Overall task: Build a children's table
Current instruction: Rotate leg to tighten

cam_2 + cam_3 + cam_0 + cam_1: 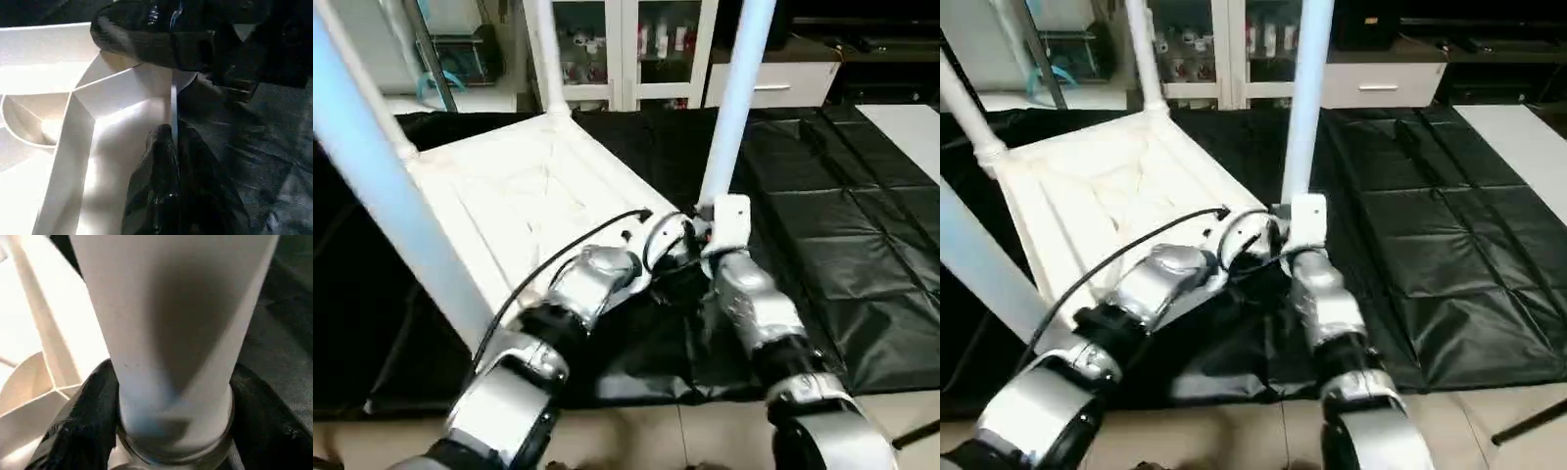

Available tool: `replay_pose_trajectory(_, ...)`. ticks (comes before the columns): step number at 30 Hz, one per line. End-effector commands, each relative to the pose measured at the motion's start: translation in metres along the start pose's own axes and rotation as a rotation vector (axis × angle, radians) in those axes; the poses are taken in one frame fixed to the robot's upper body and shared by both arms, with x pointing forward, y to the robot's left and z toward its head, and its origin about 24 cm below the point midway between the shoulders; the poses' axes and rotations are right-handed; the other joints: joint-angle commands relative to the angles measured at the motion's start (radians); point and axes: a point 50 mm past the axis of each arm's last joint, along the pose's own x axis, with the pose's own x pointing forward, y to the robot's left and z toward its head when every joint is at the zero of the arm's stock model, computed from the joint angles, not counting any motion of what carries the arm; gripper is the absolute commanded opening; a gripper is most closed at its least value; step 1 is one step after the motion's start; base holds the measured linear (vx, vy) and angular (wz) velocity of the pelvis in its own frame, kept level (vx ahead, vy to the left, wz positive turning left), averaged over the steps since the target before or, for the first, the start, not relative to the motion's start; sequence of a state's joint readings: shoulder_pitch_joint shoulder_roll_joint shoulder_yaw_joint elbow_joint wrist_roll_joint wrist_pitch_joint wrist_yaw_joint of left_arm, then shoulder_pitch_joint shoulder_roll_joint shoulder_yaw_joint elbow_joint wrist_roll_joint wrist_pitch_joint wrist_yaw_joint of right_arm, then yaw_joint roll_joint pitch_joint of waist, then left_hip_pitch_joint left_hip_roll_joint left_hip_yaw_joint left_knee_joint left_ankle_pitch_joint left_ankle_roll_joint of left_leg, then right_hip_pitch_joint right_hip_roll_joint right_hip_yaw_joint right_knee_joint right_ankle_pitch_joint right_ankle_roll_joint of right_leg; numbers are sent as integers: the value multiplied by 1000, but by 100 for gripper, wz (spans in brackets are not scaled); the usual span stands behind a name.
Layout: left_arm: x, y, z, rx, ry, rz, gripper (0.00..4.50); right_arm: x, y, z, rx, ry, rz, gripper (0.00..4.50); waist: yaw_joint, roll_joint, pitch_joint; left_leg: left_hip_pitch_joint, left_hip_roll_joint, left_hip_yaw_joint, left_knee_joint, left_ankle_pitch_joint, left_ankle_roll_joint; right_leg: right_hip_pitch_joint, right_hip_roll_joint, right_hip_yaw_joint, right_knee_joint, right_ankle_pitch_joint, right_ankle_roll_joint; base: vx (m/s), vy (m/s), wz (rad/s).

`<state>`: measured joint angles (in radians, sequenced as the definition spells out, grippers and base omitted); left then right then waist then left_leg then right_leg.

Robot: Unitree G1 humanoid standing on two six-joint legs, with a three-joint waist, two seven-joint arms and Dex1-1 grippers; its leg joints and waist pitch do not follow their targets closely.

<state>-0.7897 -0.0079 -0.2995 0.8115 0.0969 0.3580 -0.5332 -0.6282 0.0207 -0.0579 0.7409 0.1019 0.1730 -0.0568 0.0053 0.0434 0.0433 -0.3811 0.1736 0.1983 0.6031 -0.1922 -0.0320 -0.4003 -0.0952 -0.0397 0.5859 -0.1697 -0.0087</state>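
Head views: children's table [524,201] lies upside down on the black-covered desk [862,235], legs up. Both arms meet at its near corner.
Left wrist: left gripper [173,147] jaws together, pinching the thin edge rib [174,110] of the underside.
Right wrist: right gripper [173,431] jaws clamped around the base of the near leg [171,323], just above its socket.

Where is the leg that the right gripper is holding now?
The leg stands upright in the tabletop's near right corner socket, between the right gripper's fingers, beside the left gripper.
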Motion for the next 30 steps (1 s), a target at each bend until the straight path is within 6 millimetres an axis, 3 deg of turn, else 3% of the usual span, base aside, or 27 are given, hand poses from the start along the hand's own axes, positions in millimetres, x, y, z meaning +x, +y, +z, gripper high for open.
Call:
replay_pose_trajectory(1, -1, 6, -11, -7, 18, 39, 0, -1, 10, -10, 34, 37, 59, 272, 5, -12, -63, 18, 40, -26, -84, -267, 28, 32, -49, 23, -76, -250, -183, 0, 0, 0)
replay_pose_trajectory(2, -3, 7, -12, -1, 17, 29, 0, -2, 13, -7, 32, 9, 107, 272, 5, -16, -62, 16, 40, -25, -84, -260, 36, 34, -48, 22, -75, -243, -188, 0, 0, 0)
replay_pose_trajectory(4, -9, 12, -13, 4, -6, 0, 0, -8, 14, 4, -35, -58, 177, 328, 9, -15, -62, 15, 42, -25, -84, -245, 46, 37, -49, 22, -74, -233, -190, 0, 0, 0)
replay_pose_trajectory(7, -18, 15, -13, 21, -17, -68, 0, -17, 7, 11, -89, -90, 220, 351, 12, -14, -63, 12, 43, -24, -83, -209, 64, 39, -47, 22, -67, -197, -202, 0, 0, 0)
replay_pose_trajectory(9, -24, 14, -14, 32, -20, -125, 0, -21, -1, 12, -106, -90, 238, 361, 8, -14, -65, 1, 44, -28, -85, -181, 71, 49, -50, 22, -61, -185, -200, 0, 0, 0)
replay_pose_trajectory(10, -27, 14, -13, 39, -31, -156, 0, -24, -5, 12, -110, -82, 250, 361, 7, -5, -65, 10, 46, -27, -84, -190, 67, 43, -46, 21, -65, -186, -207, 0, 0, 0)
replay_pose_trajectory(11, -27, 14, -13, 39, -31, -156, 0, -24, -5, 12, -110, -82, 250, 374, 8, -8, -66, 14, 47, -25, -81, -192, 66, 39, -46, 23, -64, -177, -213, 0, 0, 0)
replay_pose_trajectory(13, -36, 15, -15, 67, -43, -222, 0, -33, -15, 13, -122, -57, 357, 392, 10, 0, -64, 16, 47, -22, -82, -197, 67, 40, -42, 23, -64, -159, -231, 0, 0, 0)
replay_pose_trajectory(15, -40, 15, -17, 83, -36, -253, 0, -39, -19, 13, -142, -45, 423, 412, 18, -1, -66, 16, 50, -22, -80, -175, 73, 43, -44, 24, -57, -120, -235, 0, 0, 0)
replay_pose_trajectory(16, -47, 14, -22, 96, -10, -329, 0, -55, -28, 12, -213, -11, 579, 426, 21, -7, -66, 17, 51, -21, -80, -163, 76, 43, -41, 23, -56, -102, -239, 0, 0, 0)
replay_pose_trajectory(18, -52, 11, -26, 101, 8, -396, 0, -68, -34, 9, -274, 32, 719, 434, 33, -3, -65, 19, 55, -21, -78, -144, 91, 44, -43, 26, -51, -67, -241, 0, 0, 0)
replay_pose_trajectory(19, -55, 9, -28, 105, 11, -435, 0, -75, -37, 6, -311, 59, 780, 434, 36, -10, -65, 20, 55, -19, -77, -142, 97, 45, -44, 25, -50, -62, -246, 0, 0, 0)
replay_pose_trajectory(21, -58, 7, -29, 107, 14, -464, 0, -80, -40, 4, -336, 84, 820, 434, 38, -8, -62, 18, 55, -19, -78, -154, 97, 42, -48, 26, -53, -97, -248, 0, 0, 0)
replay_pose_trajectory(23, -62, 2, -31, 108, 22, -514, 0, -87, -47, 0, -356, 146, 885, 434, 39, -22, -59, 20, 57, -18, -80, -181, 85, 40, -51, 28, -60, -173, -242, 0, 0, 0)
replay_pose_trajectory(29, -66, -2, -32, 95, 28, -545, 0, -86, -51, 4, -353, 151, 920, 434, 49, -18, -59, 21, 56, -19, -80, -176, 65, 35, -49, 29, -59, -188, -232, 0, 0, 0)
replay_pose_trajectory(30, -67, -3, -33, 94, 31, -552, 0, -86, -51, 4, -356, 146, 926, 434, 52, -14, -60, 23, 56, -19, -80, -174, 63, 35, -49, 29, -58, -184, -231, 0, 0, 0)
